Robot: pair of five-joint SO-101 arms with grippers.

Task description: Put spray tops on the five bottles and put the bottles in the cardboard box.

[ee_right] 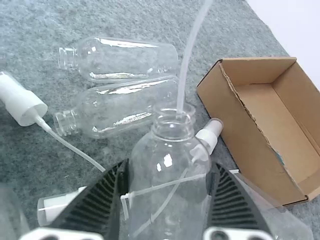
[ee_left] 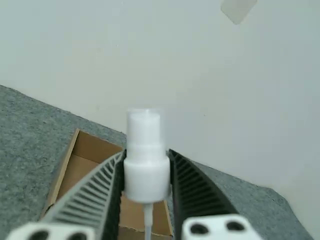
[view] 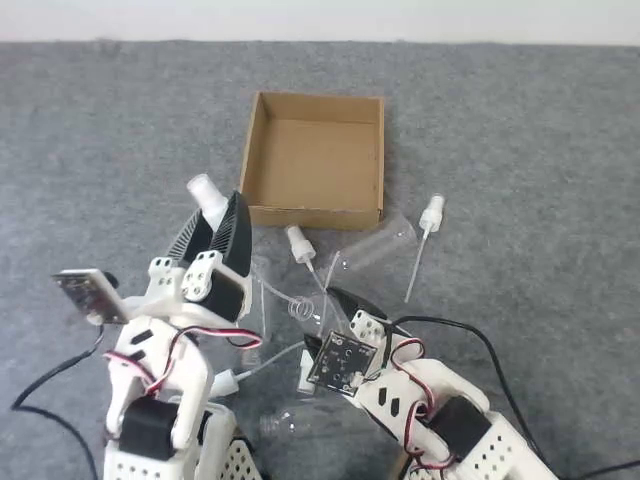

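1. The spray top sits in the left gripper. The jaws are drawn in tight against either side of its collar, with the nozzle end pointing away from the wrist. In the high view it hangs above the mat, just off the near left corner of the cardboard box.
2. The right gripper has its jaws pressed to both flanks of a clear bottle, whose open neck points away from the wrist. A thin tube comes down to that neck (whether its tip is inside the mouth, I cannot tell).
3. Beyond the held bottle, a second bottle and a third bottle lie on their sides, just beside each other, both uncapped.
4. A first loose top lies by the second bottle's neck with its tube trailing across the mat. A second loose top lies between the held bottle and the box. A third loose top lies near the right gripper.
5. A fourth bottle lies on its side near the box's near right corner, and a fourth loose top rests just beyond it.
6. The box stands open side up on the grey mat, beyond both arms.
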